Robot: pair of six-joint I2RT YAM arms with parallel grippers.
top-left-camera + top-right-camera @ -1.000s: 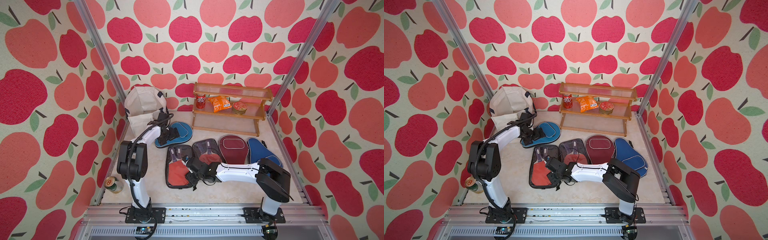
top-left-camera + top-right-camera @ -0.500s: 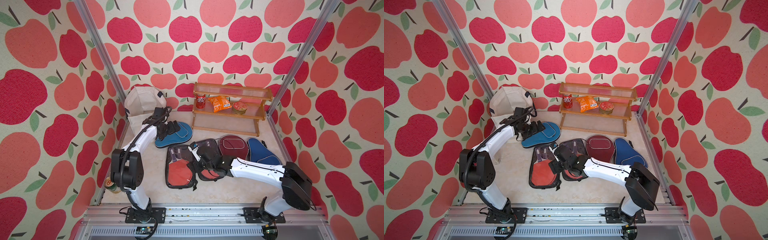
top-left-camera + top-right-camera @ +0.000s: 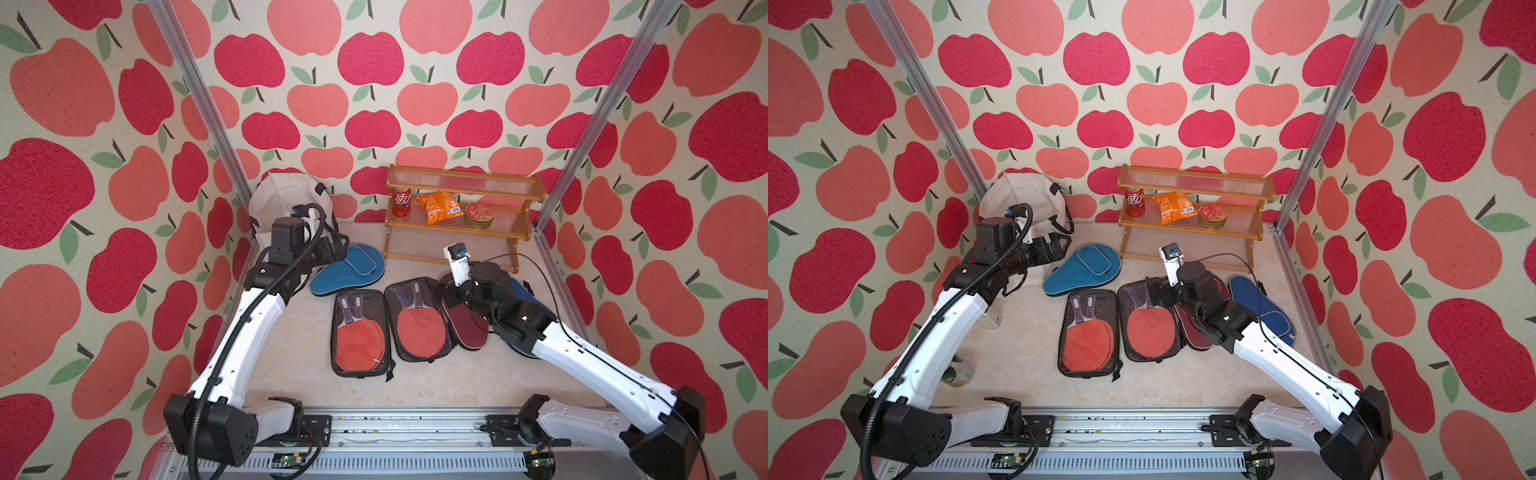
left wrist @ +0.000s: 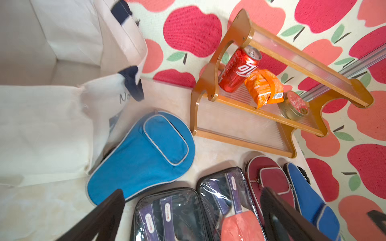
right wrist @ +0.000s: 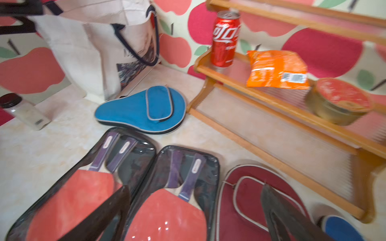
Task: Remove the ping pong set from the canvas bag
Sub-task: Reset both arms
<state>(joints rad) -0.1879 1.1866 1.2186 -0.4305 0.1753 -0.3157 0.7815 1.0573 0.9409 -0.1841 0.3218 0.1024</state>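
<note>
Against the back left corner stands the canvas bag [image 3: 282,195], upright with its mouth open. The left wrist view looks into it and shows pale lining. Along the back wall a wooden shelf [image 3: 465,183] holds a red soda can [image 3: 401,201], an orange snack packet [image 3: 439,207] and a round tin [image 3: 480,215] on its middle tier.

All five pieces of the ping pong set lie flat on the table [image 3: 291,353], outside the bag. A teal-blue cover [image 3: 349,274] lies just beside the bag's foot. Nearer the front, four lie edge to edge in a row: a clear case [image 3: 359,299], a second clear case [image 3: 417,291], a maroon cover [image 3: 467,328] and a dark blue cover [image 3: 1262,307]. Each clear case holds red paddles [image 3: 359,343] with purple handles. A small black-lidded jar [image 5: 23,112] stands by the bag, its contents unclear.

The left gripper [image 4: 192,191] hovers by the bag above the teal-blue cover's narrow end, jaws spread wide and holding nothing. The right gripper [image 5: 195,187] hangs over the second clear case and the maroon cover, jaws also wide and empty.

A second ago the right gripper sat low at the near ends of the two clear cases with its arm folded along the front. It has since lifted and moved to the right. The left gripper has drawn back from the teal-blue cover toward the bag.
</note>
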